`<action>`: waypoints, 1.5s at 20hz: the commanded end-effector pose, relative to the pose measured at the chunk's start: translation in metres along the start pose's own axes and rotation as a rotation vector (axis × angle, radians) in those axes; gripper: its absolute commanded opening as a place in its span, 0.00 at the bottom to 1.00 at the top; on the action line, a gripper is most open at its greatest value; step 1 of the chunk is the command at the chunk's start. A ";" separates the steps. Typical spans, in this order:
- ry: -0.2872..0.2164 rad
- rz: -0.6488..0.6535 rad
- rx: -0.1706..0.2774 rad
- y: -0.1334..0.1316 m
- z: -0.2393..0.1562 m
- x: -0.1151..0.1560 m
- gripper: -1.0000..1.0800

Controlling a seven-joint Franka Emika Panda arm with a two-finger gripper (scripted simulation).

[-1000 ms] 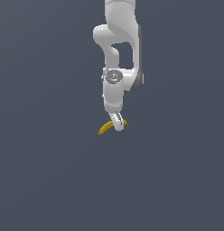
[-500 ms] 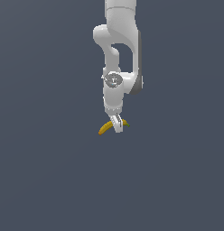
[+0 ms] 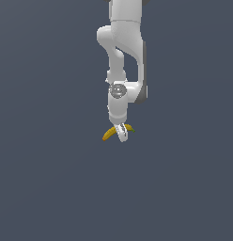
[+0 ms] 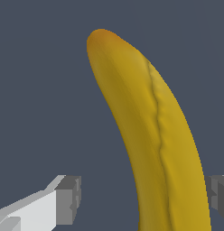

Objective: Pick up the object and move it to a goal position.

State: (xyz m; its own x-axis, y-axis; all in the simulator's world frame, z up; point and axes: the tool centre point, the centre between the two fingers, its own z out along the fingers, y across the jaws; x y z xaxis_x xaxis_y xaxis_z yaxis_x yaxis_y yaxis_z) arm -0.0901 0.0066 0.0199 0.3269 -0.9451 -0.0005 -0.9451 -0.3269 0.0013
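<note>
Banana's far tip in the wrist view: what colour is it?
Orange-brown, fading into the yellow banana. The wrist view shows it best.

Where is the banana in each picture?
Exterior view: the banana sits at the bottom tip of the white arm, sticking out both sides of the claw, just below the picture's middle.
Wrist view: the banana fills the picture, orange-brown end far from the camera.
Shared landmark: the claw, whose fingers flank the banana with a gap.

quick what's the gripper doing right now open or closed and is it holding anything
Gripper: open around the curved yellow banana; one pad stands clear of it, so no grip yet.
</note>
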 end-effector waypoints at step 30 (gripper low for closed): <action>-0.111 0.159 0.011 -0.041 -0.081 -0.047 0.00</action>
State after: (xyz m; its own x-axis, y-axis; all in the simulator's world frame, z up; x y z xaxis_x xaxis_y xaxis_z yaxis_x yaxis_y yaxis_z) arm -0.0707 0.0564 0.0876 0.1938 -0.9764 -0.0951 -0.9809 -0.1948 0.0006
